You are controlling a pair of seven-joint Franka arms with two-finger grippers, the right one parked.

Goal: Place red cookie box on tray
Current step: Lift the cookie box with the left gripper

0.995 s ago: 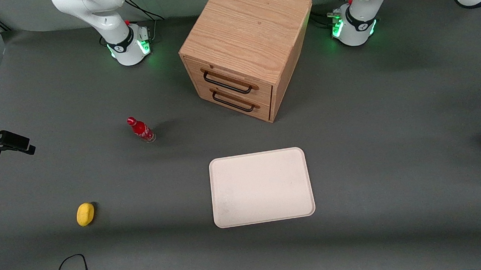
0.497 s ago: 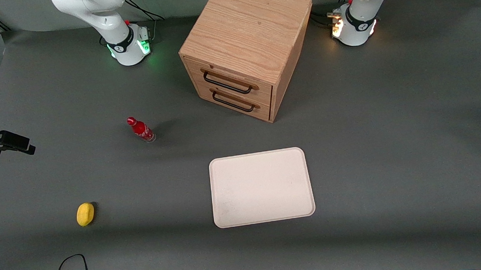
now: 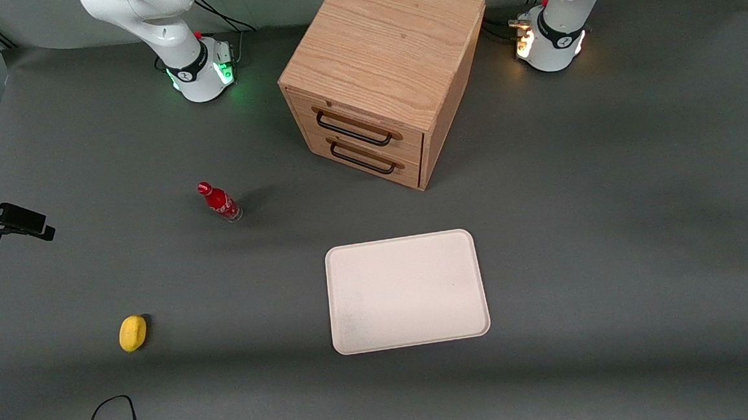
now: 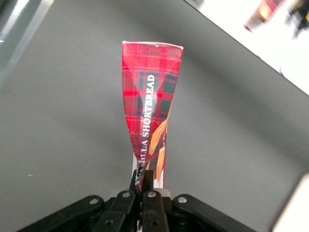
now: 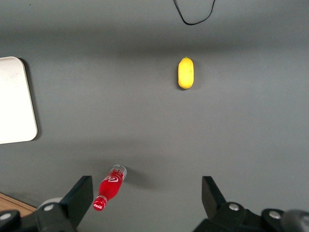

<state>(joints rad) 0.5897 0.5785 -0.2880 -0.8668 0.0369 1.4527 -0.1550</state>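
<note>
The left arm's gripper [image 4: 144,186] carries the red cookie box [image 4: 150,108] clear of the grey worktop [image 3: 608,221], its jaws pinched tight on one narrow end so that the long tartan carton juts straight out from the wrist camera toward twelve o'clock, pale lettering running along its length. Gripping by the end leaves most of the box free, which looks meant to let it be laid flat once it is over the target; it also leaves the far end unsupported, so a swing or slip seems possible. The jaws are nearly closed, only the thickness of the cardboard between them, and they touch nothing else. Neither box nor gripper appears in the front view, so the load is likely out past the working arm's end of the worktop. The tray [image 3: 410,341] lies bare near the worktop's middle, at about six o'clock from the wooden drawer cabinet [image 3: 384,60] and nearer the front camera. A small red bottle [image 3: 219,200] stands at roughly ten o'clock from the tray, and a yellow object [image 3: 133,332] lies at about nine o'clock, both well apart from it. The carry to the tray is not yet done.
</note>
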